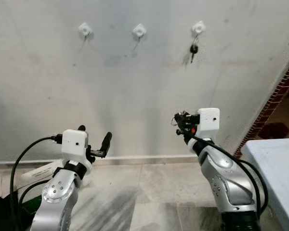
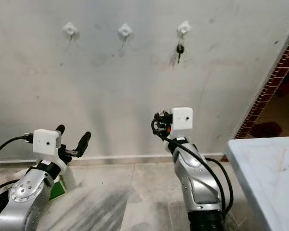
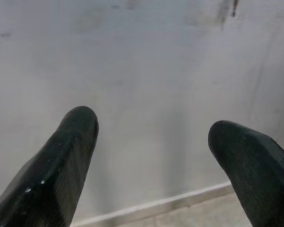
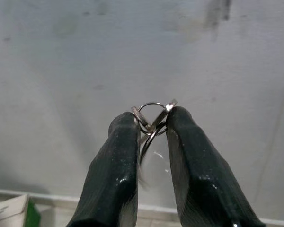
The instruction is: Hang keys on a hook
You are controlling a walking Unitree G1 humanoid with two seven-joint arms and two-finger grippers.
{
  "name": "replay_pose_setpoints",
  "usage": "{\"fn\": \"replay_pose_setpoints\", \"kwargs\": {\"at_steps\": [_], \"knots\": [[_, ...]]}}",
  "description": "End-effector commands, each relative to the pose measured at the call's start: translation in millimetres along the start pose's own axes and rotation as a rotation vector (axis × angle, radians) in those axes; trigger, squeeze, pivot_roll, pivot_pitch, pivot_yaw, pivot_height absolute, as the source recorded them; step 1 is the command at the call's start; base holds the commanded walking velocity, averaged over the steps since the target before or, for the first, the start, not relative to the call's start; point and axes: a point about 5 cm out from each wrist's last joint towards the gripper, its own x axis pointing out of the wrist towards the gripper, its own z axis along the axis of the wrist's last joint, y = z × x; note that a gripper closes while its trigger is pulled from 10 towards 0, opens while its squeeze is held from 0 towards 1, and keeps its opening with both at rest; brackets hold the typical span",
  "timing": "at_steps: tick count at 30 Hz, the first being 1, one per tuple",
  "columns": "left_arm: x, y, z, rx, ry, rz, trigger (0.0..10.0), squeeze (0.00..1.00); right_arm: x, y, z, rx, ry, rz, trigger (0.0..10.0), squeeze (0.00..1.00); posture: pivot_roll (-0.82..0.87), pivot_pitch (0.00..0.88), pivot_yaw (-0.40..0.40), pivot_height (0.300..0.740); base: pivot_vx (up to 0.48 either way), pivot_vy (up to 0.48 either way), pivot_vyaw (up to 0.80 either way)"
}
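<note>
Three white hooks in a row on a grey plaster wall point(image 1: 135, 91): left hook point(image 1: 85, 30), middle hook point(image 1: 139, 31), right hook point(image 1: 198, 27). A dark key point(image 1: 193, 50) hangs from the right hook; left and middle hooks bare.

Right hand point(image 4: 150, 119), raised before the wall below and a little left of the right hook, is closed on a set of thin metal key rings point(image 4: 151, 118); rings pinched betw. the two black fingertips point(image 4: 125, 124), loops standing just proud of the tips.

Left hand point(image 1: 94, 137), held lower at the robot's left, has fingers spread wide, holding nothing, pointing at the wall near the skirting.

Fingers: matte black, rounded, tapered. Arms: silver metal w/ white wrist blocks, black cables. Floor point(image 1: 149, 192): grey marbled tile. Pale surface point(image 1: 279, 163) at right; red brick edge point(image 1: 279, 91) beyond. Green-and-white box point(image 2: 58, 188) on floor at left.
</note>
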Motion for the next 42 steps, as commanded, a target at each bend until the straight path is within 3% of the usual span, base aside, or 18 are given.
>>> {"fn": "replay_pose_setpoints", "kwargs": {"at_steps": [1, 28, 34, 42], "knots": [[0.1, -2.6, 0.7, -0.004, -0.003, -0.008, 10.0, 0.0, -1.4, -5.5, 1.9, -0.005, -0.005, -0.014, 10.0, 0.0, 0.06, 0.0, 0.031, 0.74, 0.416, 0.0, 0.0], [1.2, -3.1, -1.4, -0.001, 0.007, -0.021, 10.0, 0.0, -0.5, -5.4, 1.4, -0.008, -0.01, -0.017, 10.0, 0.0, 0.06, 0.0, 0.034, 0.74, 0.318, 0.357, 0.0], [1.2, -4.0, -2.7, 0.0, 0.011, -0.021, 10.0, 0.0, -0.3, -5.6, 2.0, -0.014, -0.015, -0.011, 10.0, 0.0, 0.06, 0.0, 0.032, 0.74, 0.368, 0.206, 0.0], [0.9, -3.8, -2.0, 0.012, 0.002, -0.017, 10.0, 0.0, 0.3, -5.1, 2.3, -0.016, -0.02, -0.01, 10.0, 0.0, 0.07, 0.0, 0.031, 0.74, 0.0, 0.0, 0.0]]}}
